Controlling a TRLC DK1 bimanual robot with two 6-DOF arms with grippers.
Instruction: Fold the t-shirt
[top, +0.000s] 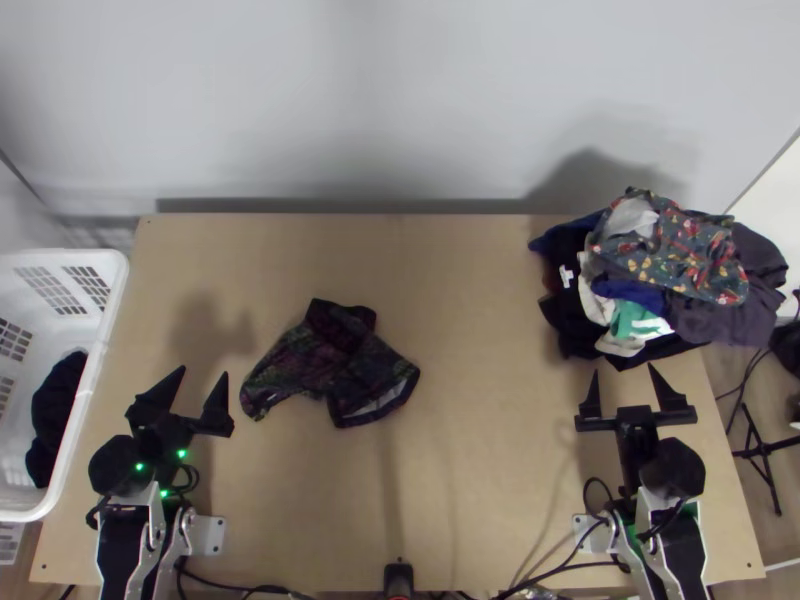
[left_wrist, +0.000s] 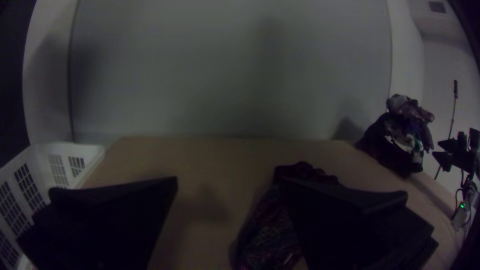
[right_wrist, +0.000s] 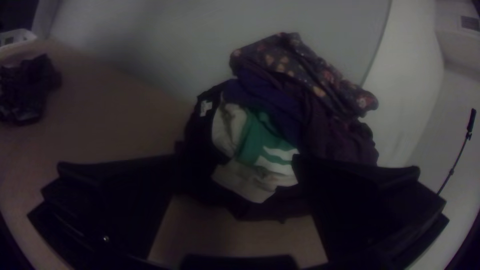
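- Light wooden surface (top: 480, 420), rectangular; the fingers of both grippers stand over its nearer part.
- Left gripper (top: 204, 371), with two wide flat black fingers: over the left part of the surface, fingers spread well apart.
- Right gripper (top: 623, 369), of the same pattern: over the right part of the surface, fingers likewise wide apart.
- Dark garment with a mottled green and purple pattern (top: 335, 360): lies bunched and creased on the surface, to the right of the left gripper's fingers and apart from them, well to the left of the right gripper's fingers; a pale inner side shows at its near opening.
- Heap of mixed clothes, black, purple and pale (top: 730, 315): piled beyond the right gripper's fingers, at the far right corner of the surface, partly over the edge.
- Grey-blue cloth with red and yellow print (top: 685, 255): on top of the heap, beyond and to the right of the same fingers.
- Green cloth with white bands (top: 632, 318): on the heap's side nearest those fingers.
- White plastic basket with slotted walls (top: 113, 310): left of the left gripper's fingers, at the surface's left edge.
- Black cloth (top: 55, 410): bunched inside the basket, left of those fingers.
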